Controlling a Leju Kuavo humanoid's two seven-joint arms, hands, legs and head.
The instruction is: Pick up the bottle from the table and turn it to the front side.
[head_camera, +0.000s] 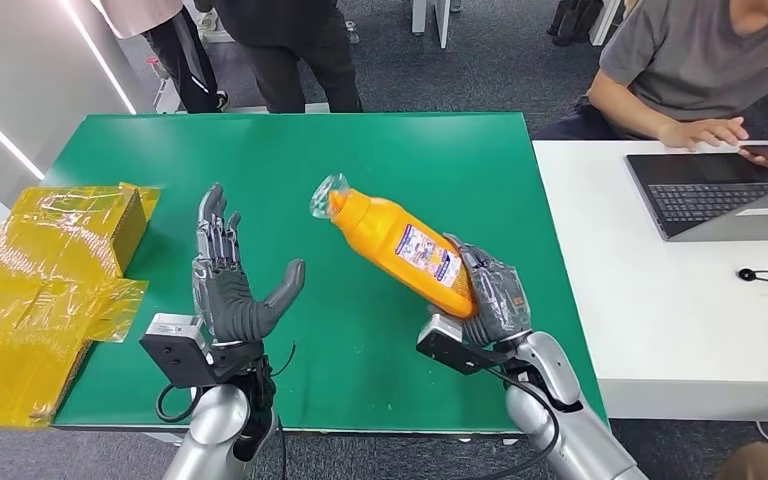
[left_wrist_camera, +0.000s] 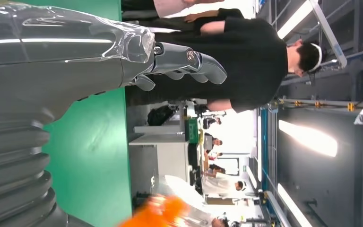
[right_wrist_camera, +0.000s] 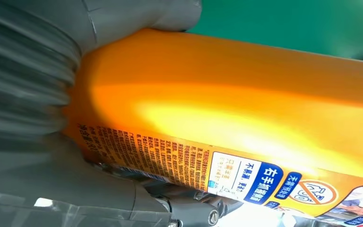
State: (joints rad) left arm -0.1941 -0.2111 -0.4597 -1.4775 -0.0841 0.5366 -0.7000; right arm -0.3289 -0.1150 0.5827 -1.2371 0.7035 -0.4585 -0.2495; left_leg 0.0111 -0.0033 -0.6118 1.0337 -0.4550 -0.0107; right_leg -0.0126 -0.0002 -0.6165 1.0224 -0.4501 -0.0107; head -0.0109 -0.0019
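the bottle [head_camera: 400, 245] is bright orange, with a white label printed in blue and dark small text, and a clear shiny plastic cap over its spout. in the right wrist view the bottle [right_wrist_camera: 227, 99] shows rows of dark print on orange and a blue patch with white characters. the right hand [head_camera: 490, 290] is dark grey under clear film; the left hand [head_camera: 230, 280] is the same dark grey, on a silver arm. the table [head_camera: 290, 150] is plain deep green. at its left edge lie cardboard boxes covered in yellow see-through tape [head_camera: 50, 270]. the neighbouring desk [head_camera: 650, 290] is white, bearing a dark grey laptop [head_camera: 720, 190].
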